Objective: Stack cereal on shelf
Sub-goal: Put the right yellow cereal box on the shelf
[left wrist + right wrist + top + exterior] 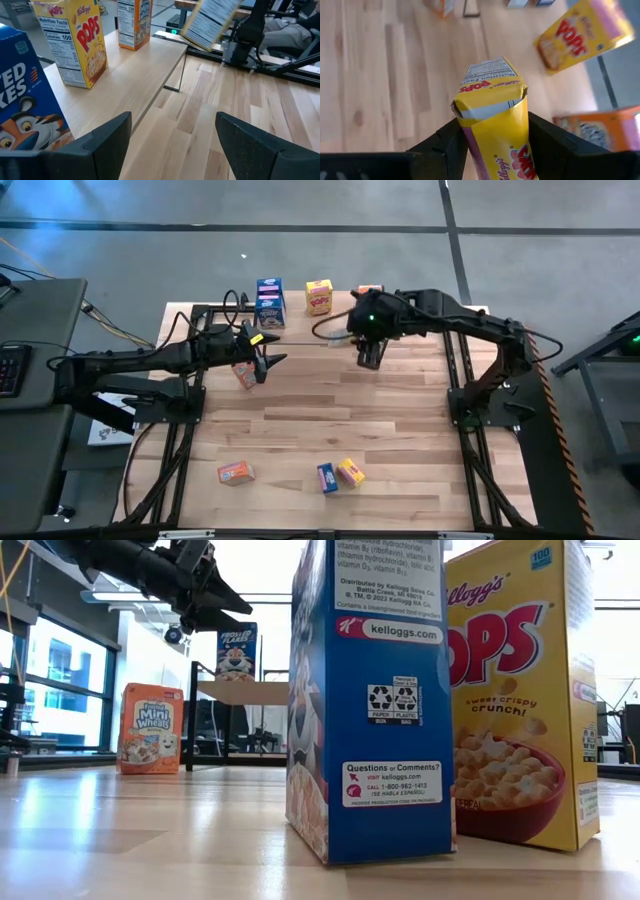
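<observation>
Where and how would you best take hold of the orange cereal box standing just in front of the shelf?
Grip its upper part from above, jaws across the broad front and back faces. The orange cereal box stands upright with nothing touching it, and the open left gripper hovers beside it.

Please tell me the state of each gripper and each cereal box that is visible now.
Left gripper: open, empty.
Right gripper: shut on held yellow box, lifted above the table.
Yellow box on shelf: upright; shelf.
Blue box on shelf: upright.
Orange box on shelf: upright.
Orange box near left gripper: upright on table.
Front blue box: upright.
Front yellow box: upright.
Front orange box: seems flat.
</observation>
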Robot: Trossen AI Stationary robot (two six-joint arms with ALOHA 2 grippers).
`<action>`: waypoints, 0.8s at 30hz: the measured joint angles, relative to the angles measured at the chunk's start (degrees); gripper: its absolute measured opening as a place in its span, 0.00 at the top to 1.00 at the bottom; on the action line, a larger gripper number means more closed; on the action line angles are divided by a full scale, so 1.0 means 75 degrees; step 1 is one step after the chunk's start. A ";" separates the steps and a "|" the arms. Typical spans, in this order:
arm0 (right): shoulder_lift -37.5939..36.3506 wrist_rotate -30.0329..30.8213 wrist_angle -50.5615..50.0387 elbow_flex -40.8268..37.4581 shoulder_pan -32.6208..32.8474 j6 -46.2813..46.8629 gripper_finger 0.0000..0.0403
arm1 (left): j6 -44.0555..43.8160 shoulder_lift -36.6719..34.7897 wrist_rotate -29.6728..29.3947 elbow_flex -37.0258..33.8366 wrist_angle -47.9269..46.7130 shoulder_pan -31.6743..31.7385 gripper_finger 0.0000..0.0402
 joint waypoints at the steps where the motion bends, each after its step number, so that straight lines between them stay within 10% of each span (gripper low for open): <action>1: 0.0000 0.0002 0.0169 0.0000 -0.0061 -0.0024 0.57 | 0.0006 0.0000 0.0000 0.0000 0.0000 0.0000 0.30; 24: 0.1131 0.0492 0.2087 -0.0003 -0.0557 -0.1251 0.57 | 0.0009 0.0000 0.0000 0.0000 -0.0012 0.0003 0.30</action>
